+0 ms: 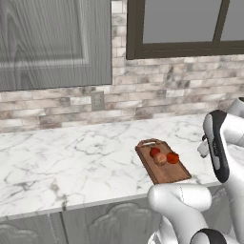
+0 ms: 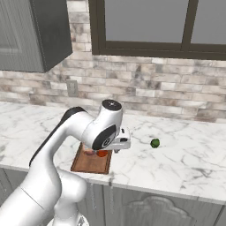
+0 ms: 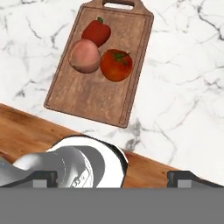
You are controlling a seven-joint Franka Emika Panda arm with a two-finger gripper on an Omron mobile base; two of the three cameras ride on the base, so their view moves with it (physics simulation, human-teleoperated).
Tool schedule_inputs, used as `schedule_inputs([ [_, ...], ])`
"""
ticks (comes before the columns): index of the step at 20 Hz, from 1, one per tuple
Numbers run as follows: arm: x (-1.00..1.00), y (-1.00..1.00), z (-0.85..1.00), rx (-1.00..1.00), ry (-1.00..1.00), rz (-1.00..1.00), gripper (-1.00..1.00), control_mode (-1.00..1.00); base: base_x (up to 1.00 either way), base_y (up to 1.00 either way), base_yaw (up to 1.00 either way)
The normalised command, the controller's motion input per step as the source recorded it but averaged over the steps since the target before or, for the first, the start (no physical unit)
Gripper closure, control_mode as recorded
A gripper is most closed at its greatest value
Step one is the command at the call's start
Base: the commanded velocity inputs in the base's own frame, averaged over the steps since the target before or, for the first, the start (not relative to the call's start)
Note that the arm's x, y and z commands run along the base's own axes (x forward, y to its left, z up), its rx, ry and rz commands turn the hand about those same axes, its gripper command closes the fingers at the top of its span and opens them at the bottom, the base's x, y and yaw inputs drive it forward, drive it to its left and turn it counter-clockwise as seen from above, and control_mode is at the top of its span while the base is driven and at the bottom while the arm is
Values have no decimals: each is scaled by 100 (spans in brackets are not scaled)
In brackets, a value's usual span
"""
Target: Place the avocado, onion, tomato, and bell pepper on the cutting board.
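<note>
Right of the cutting board [image 2: 90, 162], well apart, lies the avocado [image 2: 155, 143] (unplaced); gripper [image 2: 119, 144] between them, released, empty

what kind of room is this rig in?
Looks like a simulated home kitchen: a marble counter under a brick backsplash with a window above, and a cutting board holding a tomato, onion and pepper.
</note>
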Motion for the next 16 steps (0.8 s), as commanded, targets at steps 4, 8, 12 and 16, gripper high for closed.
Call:
schedule_inputs([
  [4, -15, -3, 0, -1, -1, -31, -100, -100, 0, 0, 0],
  [8, 6, -27, 0, -3, -2, -28, -100, -100, 0, 0, 0],
  [12, 26, -26, 2, -6, -4, -18, -100, -100, 0, 0, 0],
  [16, 42, -4, 9, -4, -5, -5, -100, -100, 0, 0, 0],
])
